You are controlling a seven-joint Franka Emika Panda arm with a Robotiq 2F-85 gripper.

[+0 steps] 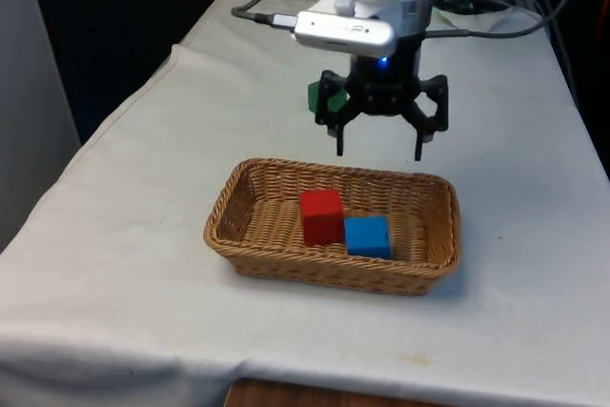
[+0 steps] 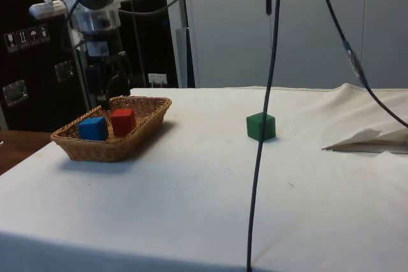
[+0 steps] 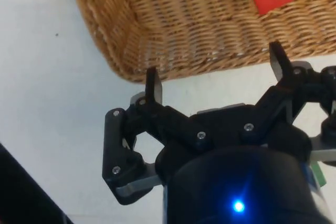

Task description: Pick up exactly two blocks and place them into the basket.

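**Operator:** Checking progress: how many blocks are in, and what is left for you to confirm?

**Technician:** You see two in. The red cube-shaped block (image 1: pixel 321 216) and the blue cube-shaped block (image 1: pixel 368 235) both rest on the floor of the rectangular woven wicker basket (image 1: pixel 250 243), touching or nearly touching each other, red nearer the front view's left. Count them again in the side view: same result.

**Operator:** And the black two-finger gripper?

**Technician:** You find the black two-finger gripper (image 1: pixel 379 148) above the basket's far rim, its fingers (image 3: pixel 153 83) spread wide with nothing between them. It carries no block.

**Operator:** Any block outside?

**Technician:** One. The green cube-shaped block (image 2: pixel 261 125) sits on the white tablecloth (image 1: pixel 133 235), well apart from the basket, on the robot's side of it. Leave it where it is; the task calls for exactly two.

**Operator:** So what remains?

**Technician:** By your count the placing appears complete. Judge the only remaining action to be clearing the arm away from the basket without disturbing its contents.
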